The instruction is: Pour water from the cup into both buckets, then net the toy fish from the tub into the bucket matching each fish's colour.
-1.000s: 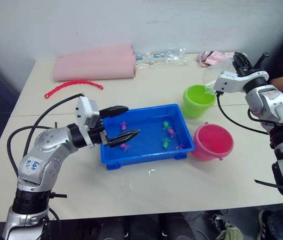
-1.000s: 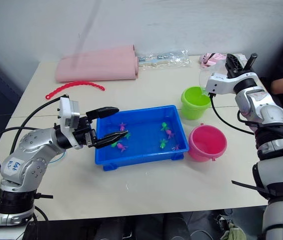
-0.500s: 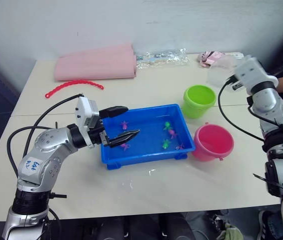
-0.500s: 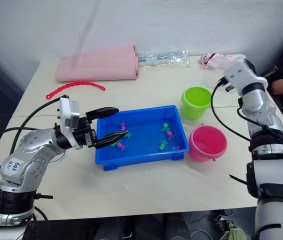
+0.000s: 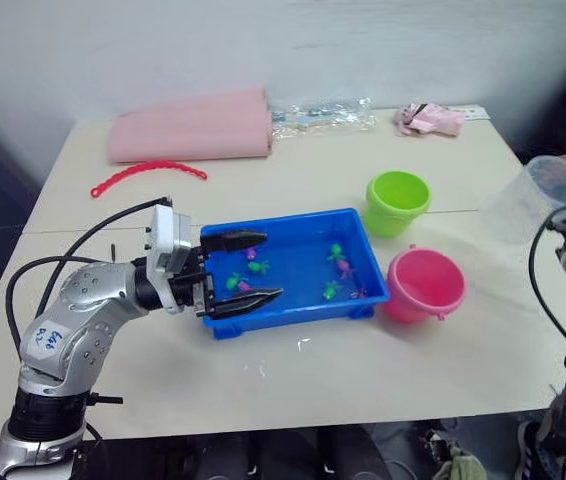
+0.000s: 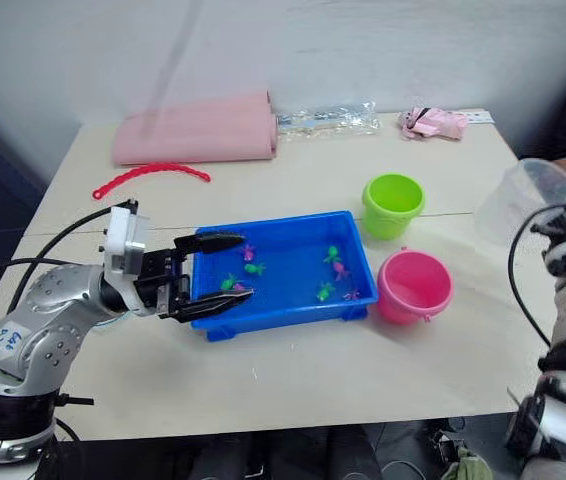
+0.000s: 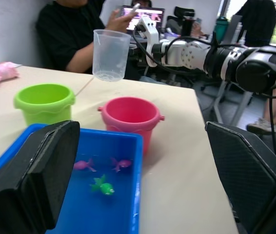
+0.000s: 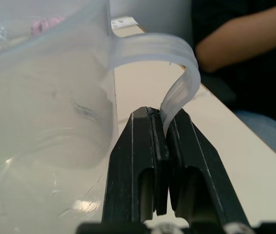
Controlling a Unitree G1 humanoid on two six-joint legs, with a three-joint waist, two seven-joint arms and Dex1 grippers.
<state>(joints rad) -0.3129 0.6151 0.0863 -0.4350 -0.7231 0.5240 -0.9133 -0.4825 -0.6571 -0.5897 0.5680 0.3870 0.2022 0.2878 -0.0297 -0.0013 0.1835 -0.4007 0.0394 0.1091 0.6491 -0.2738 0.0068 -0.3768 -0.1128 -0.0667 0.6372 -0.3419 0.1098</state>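
clear plastic cup [image 5: 535,199] hangs upright over the table's right side, its handle pinched tight between the right gripper [image 8: 163,127] fingers. pouring looks finished; setting it down and finding the net would come next. left gripper [image 5: 243,268], spread wide and empty, hovers over the blue tub [image 5: 293,300] holding the fish [image 5: 331,290], beside both buckets [image 5: 424,283].

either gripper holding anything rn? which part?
Right gripper is shut on the clear cup, pinching its small handle. Left gripper is open over the blue tub, holding nothing.
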